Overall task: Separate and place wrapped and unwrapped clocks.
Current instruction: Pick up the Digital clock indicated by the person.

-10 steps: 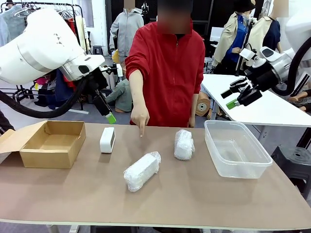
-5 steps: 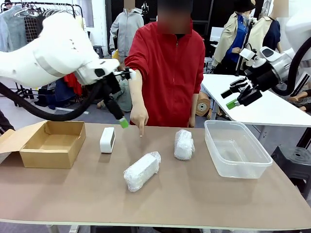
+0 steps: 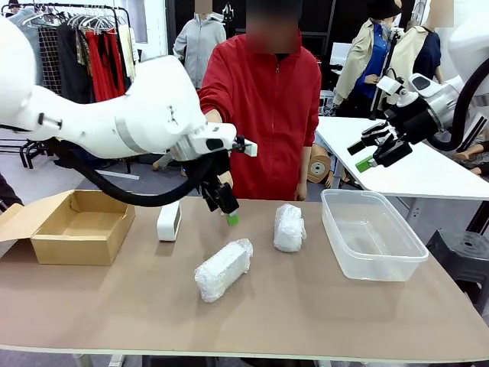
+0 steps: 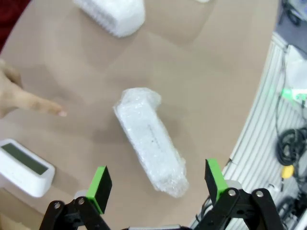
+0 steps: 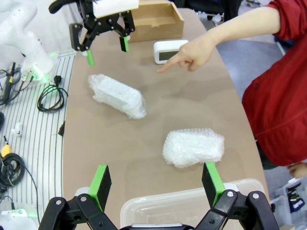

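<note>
Left jaws (spread) now above near bundle (image 4: 149, 143), apparently clear; right jaws spread, unmoved

Bare tabletop (image 3: 306, 306) is lying open along both long sides of the near bundle (image 4: 151, 141), under the wide-spread left gripper (image 4: 157, 184). The person's hand (image 4: 19, 98) is pointing down between the clock (image 4: 24, 165) and the far bundle (image 4: 112, 14), narrowing that gap. The box (image 3: 72, 251) is walling the left end, the tub (image 3: 333, 229) the right end. The right gripper (image 3: 361, 155) is hanging open, high above the tub, well apart from the bundles.
</note>
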`<state>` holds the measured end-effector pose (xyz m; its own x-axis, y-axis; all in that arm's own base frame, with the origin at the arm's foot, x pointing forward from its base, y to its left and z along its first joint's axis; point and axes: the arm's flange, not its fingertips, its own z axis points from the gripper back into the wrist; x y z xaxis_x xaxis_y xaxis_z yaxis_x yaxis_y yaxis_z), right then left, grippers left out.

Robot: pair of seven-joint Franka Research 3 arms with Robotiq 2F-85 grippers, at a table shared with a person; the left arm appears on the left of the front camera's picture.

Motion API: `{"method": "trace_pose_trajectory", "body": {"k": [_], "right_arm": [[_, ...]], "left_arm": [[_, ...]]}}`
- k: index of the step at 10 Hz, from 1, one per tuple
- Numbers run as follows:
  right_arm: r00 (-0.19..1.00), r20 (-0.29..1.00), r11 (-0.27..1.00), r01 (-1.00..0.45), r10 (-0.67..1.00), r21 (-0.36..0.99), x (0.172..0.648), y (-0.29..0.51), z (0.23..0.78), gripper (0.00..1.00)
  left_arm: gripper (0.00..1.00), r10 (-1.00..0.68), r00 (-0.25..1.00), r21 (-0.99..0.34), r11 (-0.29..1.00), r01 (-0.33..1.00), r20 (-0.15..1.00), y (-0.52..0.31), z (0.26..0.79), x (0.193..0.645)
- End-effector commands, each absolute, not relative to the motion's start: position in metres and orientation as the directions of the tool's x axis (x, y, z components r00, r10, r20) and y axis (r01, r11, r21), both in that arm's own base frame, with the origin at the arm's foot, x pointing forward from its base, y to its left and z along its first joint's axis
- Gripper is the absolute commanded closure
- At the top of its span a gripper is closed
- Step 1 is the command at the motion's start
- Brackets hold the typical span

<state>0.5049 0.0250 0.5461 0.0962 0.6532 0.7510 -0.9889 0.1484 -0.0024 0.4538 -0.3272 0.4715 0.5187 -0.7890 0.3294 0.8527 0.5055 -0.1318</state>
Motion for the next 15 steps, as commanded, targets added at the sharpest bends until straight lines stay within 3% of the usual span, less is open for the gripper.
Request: {"method": "trace_pose_trajectory", "body": {"k": [1, 4, 14, 15], "right_arm": [[0.094, 0.753, 0.148, -0.989, 0.652, -0.005, 0.505, 0.025, 0.547, 0.00], [0.094, 0.753, 0.148, -0.989, 0.652, -0.005, 0.505, 0.025, 0.547, 0.00], [0.094, 0.753, 0.148, -0.989, 0.652, -0.005, 0.505, 0.025, 0.547, 0.00], [0.094, 0.753, 0.148, -0.989, 0.652, -0.005, 0.505, 0.025, 0.547, 0.00]], "left_arm": [[0.00, -0.753, 0.606, -0.058, 0.614, 0.787, 0.255, -0.354, 0.452, 0.452], [0.00, -0.721, 0.652, -0.005, 0.670, 0.742, 0.234, -0.361, 0.435, 0.442], [0.00, -0.733, 0.640, -0.030, 0.652, 0.758, 0.232, -0.363, 0.433, 0.446], [0.00, -0.774, 0.594, -0.068, 0.595, 0.801, 0.219, -0.376, 0.422, 0.446]]}}
